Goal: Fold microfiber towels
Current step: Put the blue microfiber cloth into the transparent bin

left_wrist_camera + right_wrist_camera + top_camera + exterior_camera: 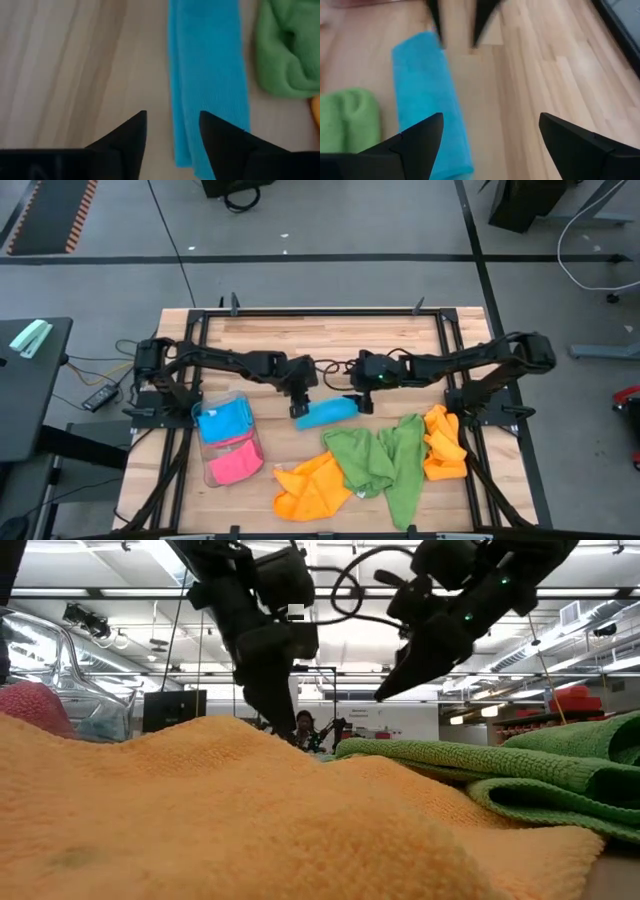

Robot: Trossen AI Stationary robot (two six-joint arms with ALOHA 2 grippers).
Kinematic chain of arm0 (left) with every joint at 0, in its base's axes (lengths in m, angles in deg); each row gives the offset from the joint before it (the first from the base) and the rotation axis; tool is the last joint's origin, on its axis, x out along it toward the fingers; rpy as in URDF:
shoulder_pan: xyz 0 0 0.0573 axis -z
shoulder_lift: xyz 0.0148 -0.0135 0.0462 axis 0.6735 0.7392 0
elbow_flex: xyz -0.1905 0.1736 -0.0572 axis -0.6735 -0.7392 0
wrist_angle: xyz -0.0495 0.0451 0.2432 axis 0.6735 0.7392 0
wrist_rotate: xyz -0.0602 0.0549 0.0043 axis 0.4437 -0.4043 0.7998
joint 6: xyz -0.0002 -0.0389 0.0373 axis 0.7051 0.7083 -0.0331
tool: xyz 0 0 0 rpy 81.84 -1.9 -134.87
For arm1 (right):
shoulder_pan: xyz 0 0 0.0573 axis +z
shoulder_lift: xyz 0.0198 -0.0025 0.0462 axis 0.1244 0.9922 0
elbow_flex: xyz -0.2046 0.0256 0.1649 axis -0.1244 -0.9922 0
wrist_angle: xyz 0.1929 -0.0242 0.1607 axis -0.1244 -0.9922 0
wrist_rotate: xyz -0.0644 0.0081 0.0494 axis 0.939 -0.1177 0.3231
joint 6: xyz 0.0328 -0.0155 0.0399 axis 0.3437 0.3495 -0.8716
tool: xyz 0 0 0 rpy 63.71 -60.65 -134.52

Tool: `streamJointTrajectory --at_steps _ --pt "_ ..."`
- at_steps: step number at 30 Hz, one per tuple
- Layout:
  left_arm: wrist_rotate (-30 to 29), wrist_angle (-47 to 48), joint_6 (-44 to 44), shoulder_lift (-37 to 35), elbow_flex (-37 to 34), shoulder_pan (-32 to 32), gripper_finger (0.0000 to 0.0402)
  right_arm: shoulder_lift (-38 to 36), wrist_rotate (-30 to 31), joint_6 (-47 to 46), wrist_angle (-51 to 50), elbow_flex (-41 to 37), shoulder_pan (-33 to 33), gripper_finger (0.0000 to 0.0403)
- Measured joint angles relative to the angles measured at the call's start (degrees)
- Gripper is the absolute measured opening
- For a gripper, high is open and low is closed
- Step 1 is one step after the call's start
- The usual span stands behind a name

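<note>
My left gripper (299, 406) hangs over mid-table at one end of the blue towel (327, 413), fingers partly apart, nothing between them; in my left wrist view the gap between the fingertips (171, 131) shows bare wood and the towel's edge beside one finger (222, 140), which overlaps the cloth in that view, touching or not I cannot tell. My right gripper (362, 398) is at the towel's other end, spread wide and empty; from its wrist the fingertips (490, 131) frame wood, with the blue towel (431, 110) passing by one finger. The blue towel is folded into a long narrow strip lying flat on the table (270, 330), between the two grippers. Folded blue and pink towels sit in the tray (210, 470) toward the left. The green towels (380, 460) lie crumpled just beside the strip, toward the front edge. One orange towel (312, 488) is bunched at the front, touching the green ones; another orange towel (443, 444) is crumpled at the right. In the low view an orange towel (220, 810) fills the foreground, with green (500, 765) behind it.
</note>
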Motion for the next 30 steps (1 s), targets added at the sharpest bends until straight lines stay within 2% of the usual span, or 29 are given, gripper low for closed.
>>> streamJointTrajectory --at_steps 8,14,17,20,25,30 --pt "8.0 -3.0 4.3 4.0 0.0 -0.6 0.0269 -0.4 -0.2 1.3 1.7 -1.9 0.3 0.0339" --pt "9.6 -3.0 6.7 8.4 0.0 -0.6 0.0277 -0.4 -0.4 2.2 2.4 -1.9 0.3 0.0339" --pt "9.5 -2.9 6.9 9.5 0.2 -0.6 0.0253 -0.4 -1.4 2.4 3.2 -1.9 0.3 0.0339" --pt "9.4 -2.5 6.4 9.8 0.2 -0.7 0.0211 -0.4 -1.6 3.0 3.9 -1.9 0.3 0.0339" --pt "8.9 -1.9 4.6 9.9 0.2 -1.0 0.0113 -0.4 -1.9 3.0 4.1 -1.9 0.3 0.0339" --pt "9.6 -2.0 1.0 9.9 0.1 -2.3 0.0019 -0.4 -6.4 2.9 4.0 -1.9 0.3 0.0339"
